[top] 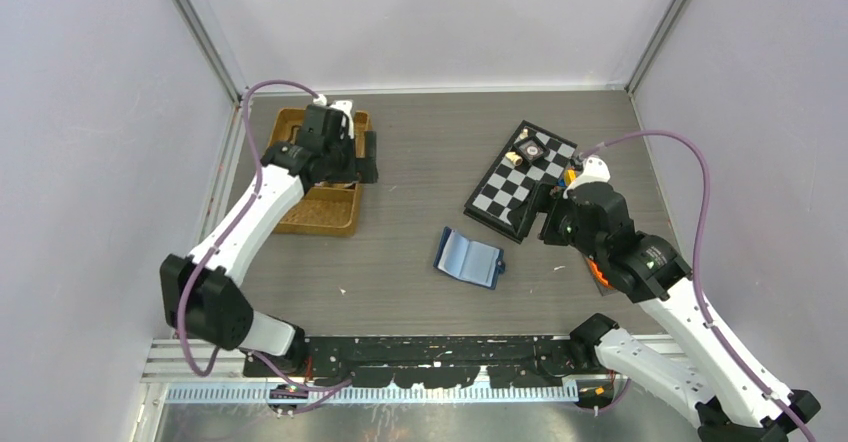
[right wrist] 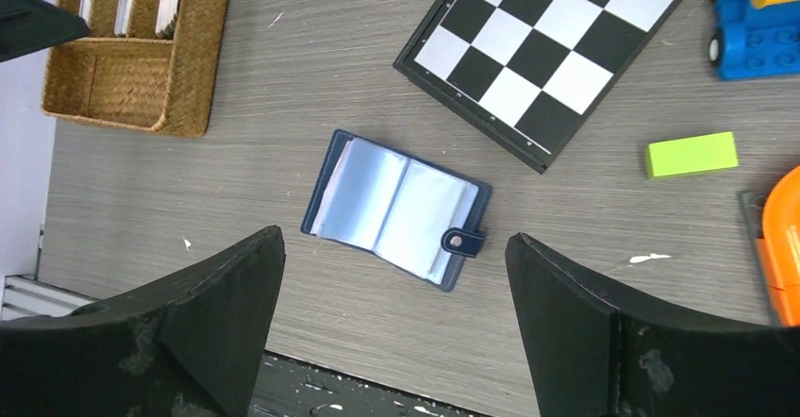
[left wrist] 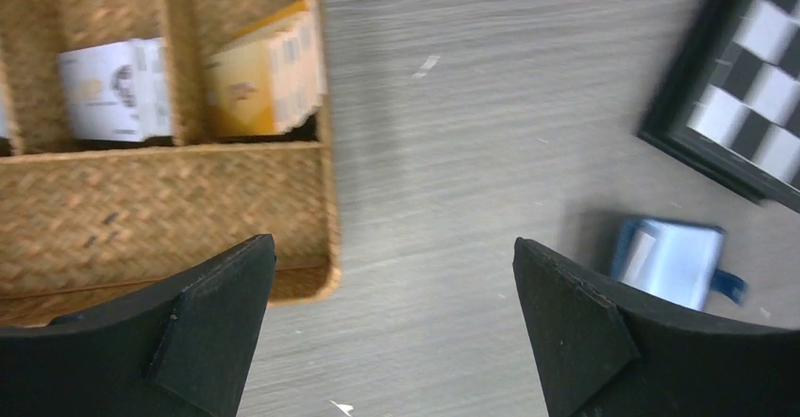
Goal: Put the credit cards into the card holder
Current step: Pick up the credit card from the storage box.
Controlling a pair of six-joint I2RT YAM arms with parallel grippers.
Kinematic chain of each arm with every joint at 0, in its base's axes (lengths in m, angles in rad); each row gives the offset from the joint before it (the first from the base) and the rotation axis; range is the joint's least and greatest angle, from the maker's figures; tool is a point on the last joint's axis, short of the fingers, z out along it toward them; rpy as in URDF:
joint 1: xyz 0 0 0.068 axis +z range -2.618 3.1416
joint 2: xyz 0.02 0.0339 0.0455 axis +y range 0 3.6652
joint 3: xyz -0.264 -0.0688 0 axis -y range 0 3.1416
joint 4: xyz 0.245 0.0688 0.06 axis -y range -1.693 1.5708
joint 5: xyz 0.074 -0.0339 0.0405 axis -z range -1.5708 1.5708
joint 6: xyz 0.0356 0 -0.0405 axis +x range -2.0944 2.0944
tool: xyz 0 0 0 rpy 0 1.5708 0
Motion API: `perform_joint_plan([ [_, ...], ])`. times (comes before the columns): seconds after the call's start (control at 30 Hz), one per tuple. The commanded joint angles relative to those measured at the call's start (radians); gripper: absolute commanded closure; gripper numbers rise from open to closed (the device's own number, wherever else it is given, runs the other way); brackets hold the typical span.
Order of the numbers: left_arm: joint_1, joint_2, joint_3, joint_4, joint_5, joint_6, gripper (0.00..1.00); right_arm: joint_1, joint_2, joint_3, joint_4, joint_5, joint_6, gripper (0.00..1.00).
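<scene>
The card holder [top: 468,258] lies open on the table, navy outside with light blue pockets and its snap tab out to one side; it also shows as card holder [right wrist: 396,208] and card holder [left wrist: 672,261]. Credit cards stand in the wicker tray's compartments: a white card [left wrist: 118,90] and an orange-tan stack [left wrist: 269,70]. My left gripper [left wrist: 394,242] hangs open over the tray's right edge, nothing between its fingers. My right gripper [right wrist: 394,236] is open and empty above the table, to the right of the holder. Both grippers are apart from the holder.
The brown wicker tray [top: 300,217] sits at the left. A checkerboard [top: 505,190] lies at the back right with small pieces on it. A blue toy car [right wrist: 755,21], a green block [right wrist: 691,154] and an orange object [right wrist: 783,247] lie beside the right arm.
</scene>
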State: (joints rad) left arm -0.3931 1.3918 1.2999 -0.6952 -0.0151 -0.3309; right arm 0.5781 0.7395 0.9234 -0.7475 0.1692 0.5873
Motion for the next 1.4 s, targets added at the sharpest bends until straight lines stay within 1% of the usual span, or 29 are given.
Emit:
perform_joint_plan([
  [0.0,0.057,0.118,0.065,-0.049,-0.039,0.081,0.00,-0.007,0.039,0.122,-0.095,0.042,-0.062,0.08],
  [0.2,0.076,0.251,0.110,0.012,0.010,0.067,0.00,-0.010,0.055,0.148,-0.114,0.021,-0.090,0.06],
  [0.27,0.076,0.283,0.115,0.046,0.038,0.061,0.00,-0.010,0.049,0.133,-0.102,0.013,-0.081,0.06],
  [0.37,0.076,0.326,0.135,0.076,0.043,0.048,0.00,-0.012,0.037,0.113,-0.085,-0.011,-0.052,0.06],
  [0.5,0.074,0.360,0.159,0.089,0.065,0.037,0.04,-0.011,0.018,0.091,-0.076,-0.021,-0.022,0.06],
  [0.7,0.073,0.373,0.142,0.101,0.023,0.055,0.06,-0.013,0.026,0.072,-0.073,-0.008,-0.015,0.07],
  [0.8,0.071,0.358,0.109,0.123,-0.040,0.081,0.07,-0.012,0.044,0.074,-0.072,-0.008,-0.015,0.07],
  [0.9,0.071,0.355,0.091,0.160,-0.034,0.112,0.05,-0.012,0.052,0.061,-0.061,-0.015,-0.010,0.07],
  [1.17,0.077,0.448,0.155,0.150,-0.070,0.142,0.05,-0.015,0.051,0.032,-0.046,-0.036,0.009,0.07],
  [1.37,0.089,0.493,0.171,0.160,-0.105,0.163,0.04,-0.014,0.060,0.028,-0.044,-0.040,0.004,0.07],
])
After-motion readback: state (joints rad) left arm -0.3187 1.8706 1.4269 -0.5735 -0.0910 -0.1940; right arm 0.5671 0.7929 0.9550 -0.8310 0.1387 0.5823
